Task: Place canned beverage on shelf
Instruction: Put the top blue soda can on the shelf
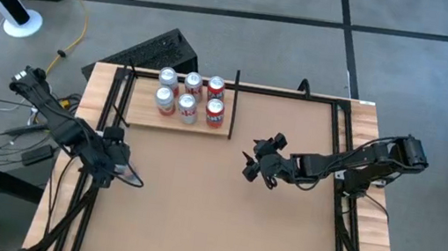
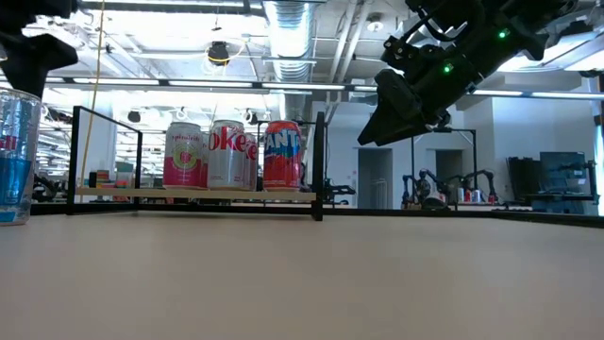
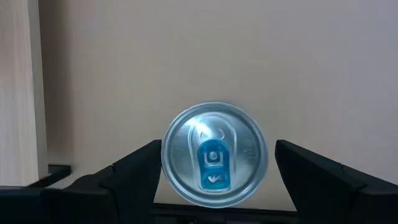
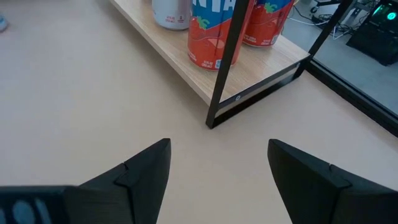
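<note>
High view: shelf (image 1: 140,118) holds six cans (image 1: 190,96); both hands open, empty.

The shelf (image 4: 186,65) is pale, grainy wood, matt, edged with thin black metal rails, one upright showing a dull sheen. On it, the orange can (image 4: 214,31) has glossy printed metal sides. Away from the shelf, the blue can (image 3: 214,154) has a bright brushed-metal top. The table (image 4: 74,106) looks smooth, matt tan.
</note>
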`<action>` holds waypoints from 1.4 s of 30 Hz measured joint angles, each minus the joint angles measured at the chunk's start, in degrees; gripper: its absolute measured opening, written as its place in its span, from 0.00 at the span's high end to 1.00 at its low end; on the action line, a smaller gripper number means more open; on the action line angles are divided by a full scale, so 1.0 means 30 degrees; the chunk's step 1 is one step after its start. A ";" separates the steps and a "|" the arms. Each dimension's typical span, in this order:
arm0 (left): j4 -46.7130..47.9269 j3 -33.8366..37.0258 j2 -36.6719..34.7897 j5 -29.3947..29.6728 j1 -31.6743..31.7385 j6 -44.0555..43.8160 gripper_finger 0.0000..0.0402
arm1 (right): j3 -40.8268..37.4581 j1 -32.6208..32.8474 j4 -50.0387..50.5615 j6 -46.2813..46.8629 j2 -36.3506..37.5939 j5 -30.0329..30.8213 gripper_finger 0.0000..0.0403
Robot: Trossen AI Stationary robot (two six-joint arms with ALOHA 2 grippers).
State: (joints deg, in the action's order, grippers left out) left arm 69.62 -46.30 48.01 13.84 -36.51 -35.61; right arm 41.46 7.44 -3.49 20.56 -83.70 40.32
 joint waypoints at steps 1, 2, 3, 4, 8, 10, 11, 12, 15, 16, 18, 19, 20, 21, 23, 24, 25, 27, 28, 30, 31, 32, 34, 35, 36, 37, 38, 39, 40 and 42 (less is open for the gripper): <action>-0.0009 0.0117 0.0001 -0.0009 0.0000 -0.0003 0.26 | -0.0001 0.0000 -0.0006 0.0000 0.0000 -0.0001 0.28; -0.0013 0.0183 0.0001 0.0014 0.0005 -0.0008 0.26 | -0.0001 0.0000 0.0000 0.0000 0.0000 0.0000 0.28; -0.0017 0.0223 0.0001 0.0096 0.0000 0.0008 0.26 | -0.0001 0.0000 -0.0006 0.0000 0.0000 0.0000 0.28; -0.0022 0.0225 0.0001 0.0129 0.0000 0.0145 0.26 | -0.0001 0.0000 0.0000 0.0000 0.0000 -0.0007 0.28; -0.0041 0.0225 0.0001 0.0128 0.0000 0.0543 0.26 | -0.0001 0.0000 0.0000 0.0000 0.0000 0.0000 0.28; -0.0041 0.0225 0.0001 0.0127 0.0004 0.0796 0.26 | -0.0001 0.0000 0.0000 0.0000 0.0000 -0.0007 0.28; -0.0041 0.0225 0.0001 0.0113 0.0000 0.1015 0.26 | -0.0001 0.0000 0.0000 0.0000 0.0000 0.0000 0.28; -0.0041 0.0225 0.0001 0.0105 0.0000 0.1229 0.26 | -0.0001 0.0000 0.0000 0.0000 0.0000 0.0000 0.28; -0.0041 0.0225 0.0001 0.0105 0.0000 0.1661 0.28 | -0.0001 0.0000 0.0000 0.0000 0.0000 -0.0007 0.28; -0.0041 0.0225 0.0001 0.0105 0.0000 0.1659 0.29 | -0.0001 0.0000 0.0000 0.0000 0.0000 0.0000 0.28; -0.0041 0.0225 0.0001 0.0095 0.0000 0.1659 0.33 | -0.0001 0.0000 0.0000 0.0000 0.0000 -0.0006 0.28; -0.0034 0.0225 0.0000 0.0079 0.0007 0.1659 0.36 | -0.0001 0.0000 0.0000 0.0000 0.0000 0.0000 0.28; -0.0041 0.0225 -0.0006 0.0038 0.0007 0.1659 0.39 | -0.0001 0.0000 0.0000 0.0000 0.0000 0.0000 0.28; -0.0041 0.0218 -0.0006 0.0024 0.0007 0.1659 0.42 | -0.0001 0.0000 0.0000 0.0000 0.0000 0.0000 0.28; -0.0048 0.0218 -0.0014 -0.0018 0.0007 0.1659 0.46 | -0.0001 0.0000 0.0000 0.0000 0.0000 0.0000 0.28; -0.0079 0.0218 -0.0014 -0.0020 0.0007 0.1659 0.46 | -0.0001 0.0000 0.0000 0.0000 0.0000 -0.0007 0.28; -0.0117 0.0200 -0.0014 -0.0001 0.0007 0.1661 0.46 | -0.0001 0.0000 0.0000 0.0000 0.0000 -0.0005 0.28; -0.0122 -0.0011 0.0022 -0.0026 0.0007 0.1659 0.46 | -0.0001 -0.0009 0.0000 0.0000 0.0000 0.0000 0.28; -0.0102 -0.0282 0.0029 0.0066 0.0007 0.1662 0.46 | -0.0001 -0.0022 0.0000 0.0000 0.0000 0.0000 0.28; 0.0027 -0.1058 0.0001 0.0711 0.0186 0.1667 0.46 | -0.0001 -0.0029 -0.0006 0.0000 0.0000 -0.0001 0.28; 0.0192 -0.1453 0.0002 0.1116 0.0348 0.1729 0.46 | -0.0001 -0.0036 -0.0007 0.0000 0.0000 0.0000 0.28; 0.0515 -0.1917 0.0009 0.1468 0.0574 0.1851 0.46 | -0.0001 -0.0033 -0.0014 0.0000 0.0000 0.0000 0.28; 0.1196 -0.2831 -0.0002 0.2064 0.1164 0.2291 0.46 | -0.0001 -0.0036 -0.0022 0.0000 0.0000 0.0000 0.28; 0.1449 -0.3253 -0.0014 0.2303 0.1577 0.2771 0.46 | -0.0001 -0.0034 -0.0029 0.0000 0.0000 0.0000 0.28; 0.1767 -0.3662 -0.0007 0.2408 0.2051 0.3341 0.46 | -0.0001 -0.0036 -0.0029 0.0000 0.0000 0.0000 0.28; 0.2108 -0.4006 0.0006 0.2545 0.2580 0.3928 0.46 | -0.0001 -0.0036 -0.0029 0.0000 0.0000 0.0000 0.28; 0.2480 -0.4250 0.0001 0.2771 0.3217 0.4516 0.46 | -0.0001 -0.0051 -0.0036 -0.0007 0.0000 0.0000 0.28; 0.2797 -0.4490 -0.0003 0.3038 0.3901 0.5184 0.46 | -0.0001 -0.0079 -0.0036 -0.0013 0.0000 0.0000 0.28; 0.2962 -0.4665 -0.0006 0.3266 0.4659 0.5951 0.46 | -0.0001 -0.0136 -0.0038 -0.0013 0.0000 0.0000 0.28; 0.2936 -0.4969 0.0005 0.3355 0.6328 0.7546 0.46 | -0.0001 -0.0276 -0.0051 -0.0019 0.0000 0.0000 0.28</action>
State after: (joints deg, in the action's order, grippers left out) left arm 78.42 -61.21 48.02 23.90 -17.53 -12.97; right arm 41.45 6.62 -3.64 20.50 -83.70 40.32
